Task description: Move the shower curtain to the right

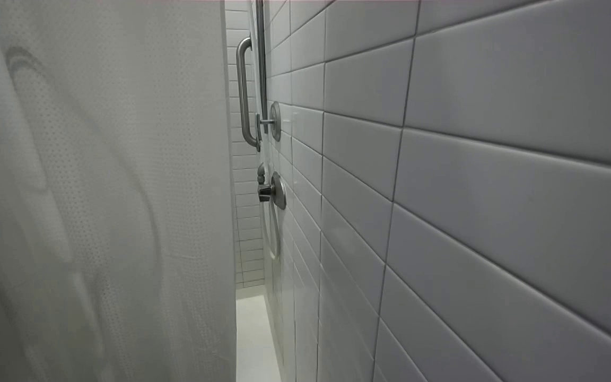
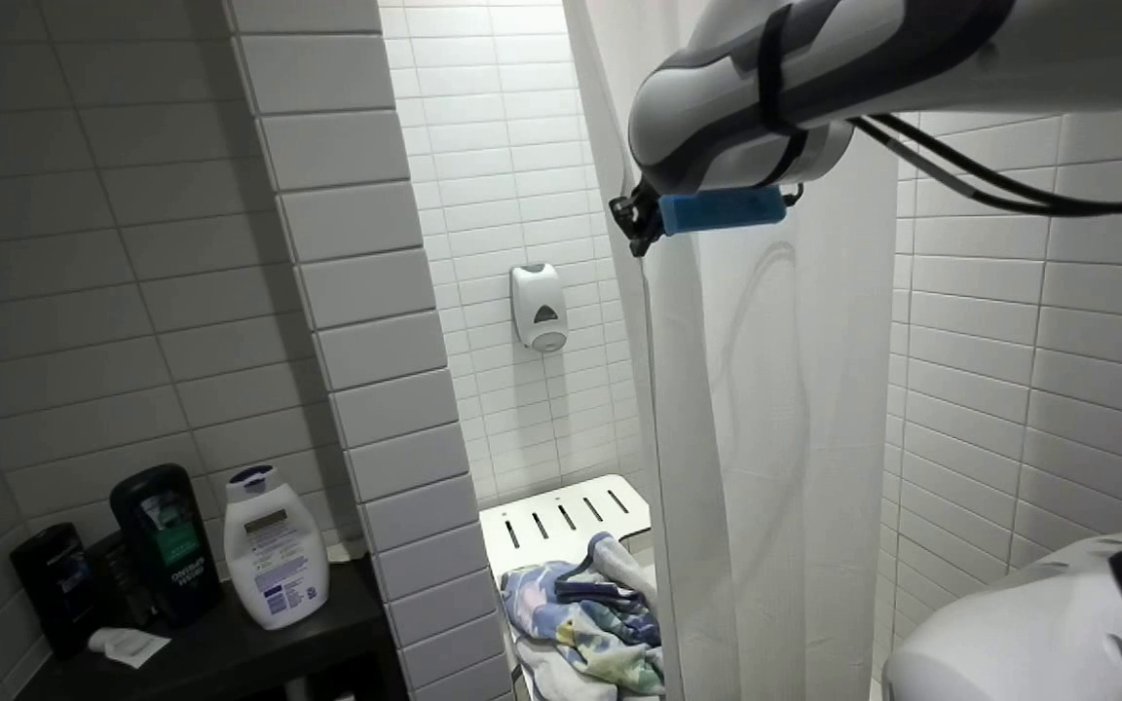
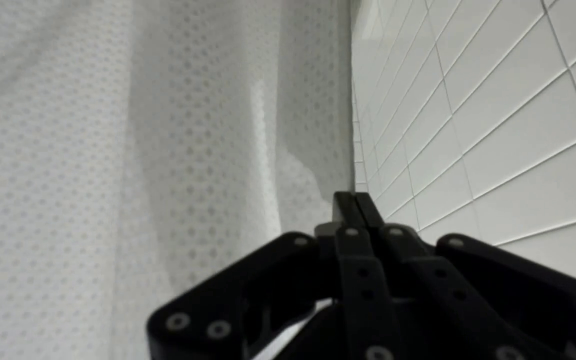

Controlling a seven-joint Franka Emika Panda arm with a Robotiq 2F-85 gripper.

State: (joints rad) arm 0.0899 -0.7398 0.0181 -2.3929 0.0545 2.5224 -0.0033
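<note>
We see the black 2-finger gripper (image 3: 355, 196), jaws pinched on the tall, wavy white shower curtain (image 2: 785, 467), at its left edge in an exterior view.

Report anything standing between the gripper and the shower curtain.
Nothing visible: in the wrist view, the closed gripper is at the very edge of the shower curtain. Whether it pinches fabric, I cannot tell.

White-tiled walls (image 2: 493, 214), bright behind a slotted bench (image 2: 527, 551), dimmer above a dark shelf (image 2: 230, 659), meet what seems pale floor (image 1: 255, 334).
</note>
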